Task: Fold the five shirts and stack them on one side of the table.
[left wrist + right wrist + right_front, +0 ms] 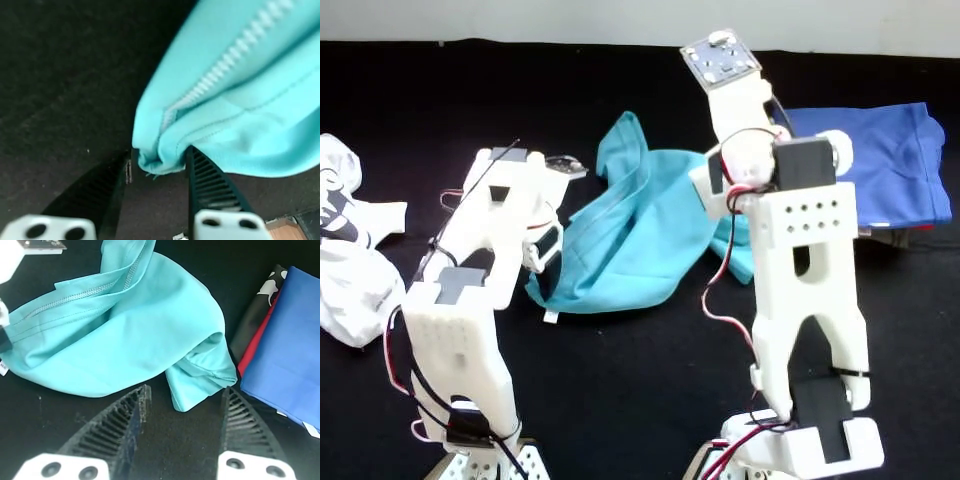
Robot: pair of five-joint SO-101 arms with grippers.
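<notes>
A: Where was the teal shirt (630, 230) found?

B: It was seen at the middle of the table (620, 400), between the two arms, loosely doubled over with one edge ridged up.

A: And was it held yet?

B: A hem corner lay between the still-open fingers of the left gripper (160, 152). This was judged to be so that the side could be drawn across for a fold. The right gripper (185, 390) was released, its fingers spread wide well above the bunched end nearest the stack, with nothing pinched.

A: Why was it poised there?

B: That end was probably meant to be taken next, so that both ends could be carried together (a single grip would let the cloth sag).

A: What was made of the rest?

B: The blue shirt (890, 170) lay folded at one side, stacked over a red shirt (255, 345) and a black shirt (250, 320). The white shirt (350, 250) was left crumpled at the opposite edge. The task was judged a little past halfway.
</notes>
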